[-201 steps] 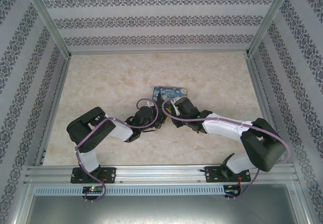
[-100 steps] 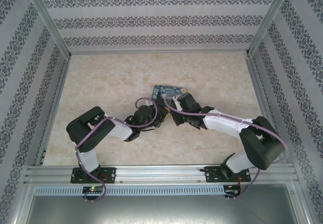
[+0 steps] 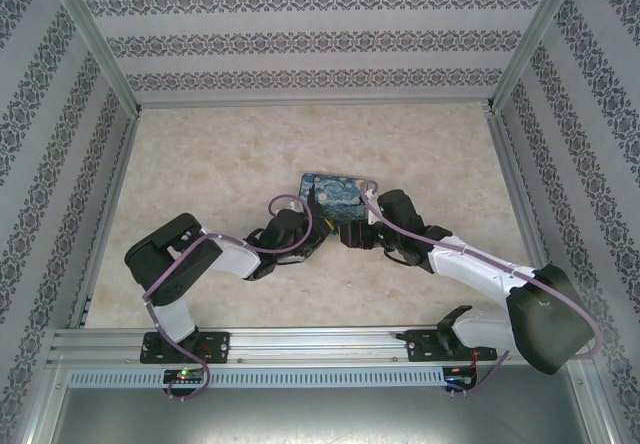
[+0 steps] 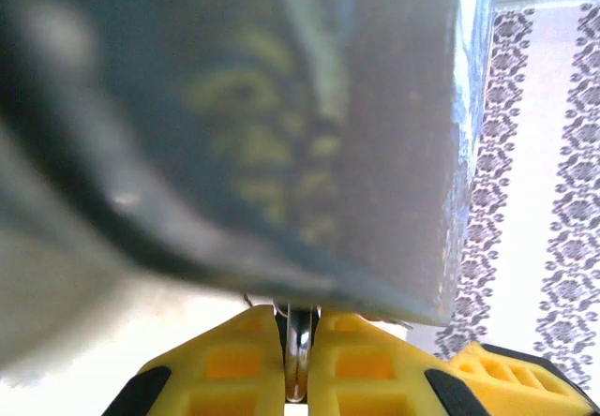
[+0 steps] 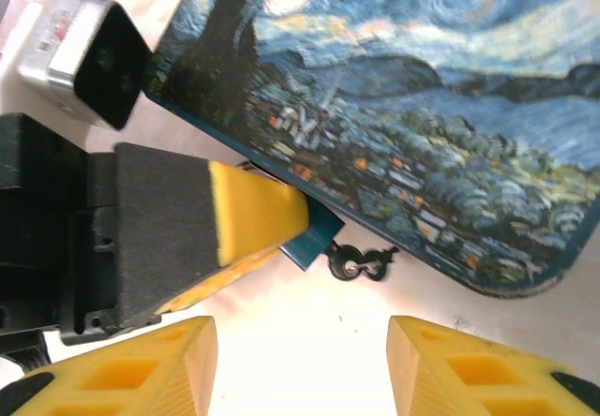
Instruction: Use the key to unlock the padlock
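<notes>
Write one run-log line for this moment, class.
left hand: shut on padlock | right hand: open, empty | padlock: at box edge

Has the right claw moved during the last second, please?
Yes: the right claw rose a little and opened wider beside the dark-blue starry-night box.

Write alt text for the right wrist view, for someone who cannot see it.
At left, the left gripper pinches a small teal padlock against the near edge of a starry-night box, with small dark rings lying just beside it. The right gripper is open at the bottom of the view, its yellow fingers spread wide over the pale tabletop.
</notes>
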Controlling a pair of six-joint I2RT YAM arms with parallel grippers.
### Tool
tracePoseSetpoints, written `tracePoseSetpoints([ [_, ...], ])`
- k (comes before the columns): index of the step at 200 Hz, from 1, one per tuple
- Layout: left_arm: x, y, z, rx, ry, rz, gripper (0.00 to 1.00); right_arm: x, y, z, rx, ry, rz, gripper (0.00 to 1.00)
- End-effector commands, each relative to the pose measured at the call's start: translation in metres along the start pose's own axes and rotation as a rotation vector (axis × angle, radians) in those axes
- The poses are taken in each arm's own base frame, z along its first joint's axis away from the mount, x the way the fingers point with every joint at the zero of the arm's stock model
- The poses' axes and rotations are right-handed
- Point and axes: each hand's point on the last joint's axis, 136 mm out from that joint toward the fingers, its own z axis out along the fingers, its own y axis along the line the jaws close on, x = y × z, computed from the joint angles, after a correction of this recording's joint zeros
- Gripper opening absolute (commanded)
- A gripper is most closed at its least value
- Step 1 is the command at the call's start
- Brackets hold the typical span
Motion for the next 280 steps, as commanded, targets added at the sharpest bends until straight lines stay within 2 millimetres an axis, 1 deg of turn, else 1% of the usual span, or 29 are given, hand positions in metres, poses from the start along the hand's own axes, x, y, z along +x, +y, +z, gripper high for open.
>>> tracePoseSetpoints([
  [1,0.001,-0.017,-0.005,0.000,0.024,0.127,0.04,0.002,0.004,0.009,-0.065,-0.015,0.112,0.51],
  [21,0.004,-0.015,-0.007,-0.018,0.039,0.161,0.09,0.004,-0.002,0.017,-0.060,-0.022,0.153,0.51],
  [35,0.005,-0.014,-0.009,-0.022,0.045,0.173,0.16,0.002,-0.005,0.022,-0.057,-0.030,0.170,0.51],
  [60,0.005,-0.013,-0.013,-0.022,0.046,0.179,0.33,-0.009,-0.006,0.027,-0.049,-0.053,0.188,0.51],
  [84,0.004,-0.010,-0.020,-0.035,0.032,0.185,0.50,-0.026,-0.009,0.028,-0.047,-0.082,0.205,0.51],
  [105,0.000,-0.012,-0.029,-0.041,0.011,0.199,0.62,-0.040,-0.010,0.030,-0.052,-0.097,0.218,0.51],
  [125,-0.005,-0.016,-0.039,-0.050,-0.010,0.215,0.70,-0.051,-0.012,0.034,-0.056,-0.105,0.229,0.51],
  [145,-0.014,-0.022,-0.051,-0.064,-0.040,0.241,0.77,-0.058,-0.016,0.038,-0.056,-0.106,0.241,0.50],
  [163,-0.024,-0.029,-0.062,-0.082,-0.071,0.274,0.84,-0.059,-0.017,0.039,-0.064,-0.101,0.241,0.50],
  [177,-0.032,-0.032,-0.069,-0.097,-0.090,0.289,0.88,-0.055,-0.015,0.038,-0.077,-0.097,0.234,0.50],
  [189,-0.038,-0.034,-0.074,-0.111,-0.098,0.302,0.89,-0.049,-0.015,0.036,-0.082,-0.089,0.229,0.50],
  [222,-0.050,-0.037,-0.075,-0.145,-0.090,0.322,0.91,-0.032,-0.017,0.033,-0.095,-0.073,0.207,0.50],
  [251,-0.058,-0.040,-0.072,-0.149,-0.086,0.313,0.92,-0.022,-0.015,0.040,-0.107,-0.048,0.191,0.50],
  [280,-0.061,-0.044,-0.071,-0.149,-0.085,0.315,0.92,-0.016,-0.016,0.050,-0.100,-0.025,0.180,0.49],
])
